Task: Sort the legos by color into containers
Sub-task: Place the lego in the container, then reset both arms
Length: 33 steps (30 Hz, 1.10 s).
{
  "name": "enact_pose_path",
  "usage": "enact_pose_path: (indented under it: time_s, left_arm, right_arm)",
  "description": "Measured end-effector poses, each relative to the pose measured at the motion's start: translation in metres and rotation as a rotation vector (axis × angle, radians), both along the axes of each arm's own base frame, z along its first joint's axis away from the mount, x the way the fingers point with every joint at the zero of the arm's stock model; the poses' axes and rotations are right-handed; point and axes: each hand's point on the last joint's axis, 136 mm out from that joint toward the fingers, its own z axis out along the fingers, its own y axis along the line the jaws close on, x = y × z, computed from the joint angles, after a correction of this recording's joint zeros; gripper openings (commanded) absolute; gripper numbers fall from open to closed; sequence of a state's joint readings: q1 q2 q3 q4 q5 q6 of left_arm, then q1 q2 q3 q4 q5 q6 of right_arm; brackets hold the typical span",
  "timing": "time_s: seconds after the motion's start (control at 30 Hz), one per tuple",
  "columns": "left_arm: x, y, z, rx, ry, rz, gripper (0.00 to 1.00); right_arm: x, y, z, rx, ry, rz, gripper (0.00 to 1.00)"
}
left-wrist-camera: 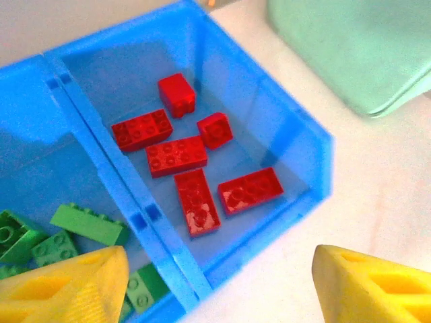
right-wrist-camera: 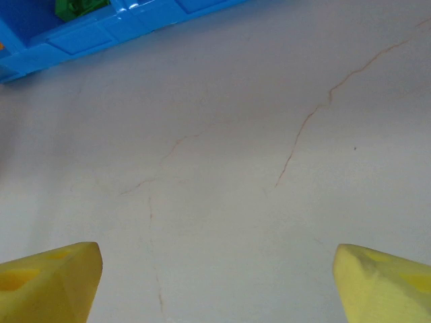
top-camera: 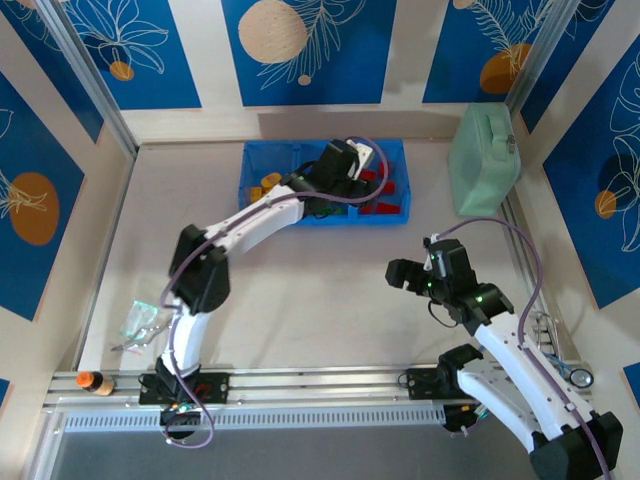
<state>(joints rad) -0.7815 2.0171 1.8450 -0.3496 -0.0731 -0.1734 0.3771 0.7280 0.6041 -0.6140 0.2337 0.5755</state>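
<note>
Left gripper (left-wrist-camera: 215,293) is over the blue tray (left-wrist-camera: 315,145) at the far side of the table (right-wrist-camera: 222,168), jaws wide apart, nothing in them. Six red legos (left-wrist-camera: 194,168) in the right compartment, green legos (left-wrist-camera: 84,225) in the middle, orange legos (top-camera: 268,184) in the left. Right gripper (right-wrist-camera: 215,286) hangs over bare table nearer, right of centre, jaws spread, empty. Mint case (top-camera: 485,160) sits right of the tray.

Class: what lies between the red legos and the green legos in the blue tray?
A low blue divider wall of the tray runs between the red legos and the green legos, seen in the left wrist view.
</note>
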Motion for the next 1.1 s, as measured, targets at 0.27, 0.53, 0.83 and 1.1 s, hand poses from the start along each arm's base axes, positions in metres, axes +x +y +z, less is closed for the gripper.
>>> enact_pose_path:
  time_s: [0.27,0.53,0.83,1.1]
  left_arm:
    - [-0.053,0.082,0.025,0.028,-0.147,0.086,0.86]
    - [-0.086,0.197,-0.004,0.157,-0.240,0.331,0.96]
    - [-0.121,0.315,-0.036,0.303,-0.356,0.669,1.00]
    - [-0.136,0.352,-0.062,0.443,-0.370,0.779,1.00]
  right_arm:
    - [0.027,-0.006,0.025,-0.098,-0.092,0.006,0.94]
    - [0.050,-0.021,0.062,-0.199,-0.295,-0.026,0.99]
    - [0.039,-0.057,0.036,-0.327,-0.369,-0.136,0.99]
    - [0.029,-0.077,0.008,-0.392,-0.356,-0.208,0.99]
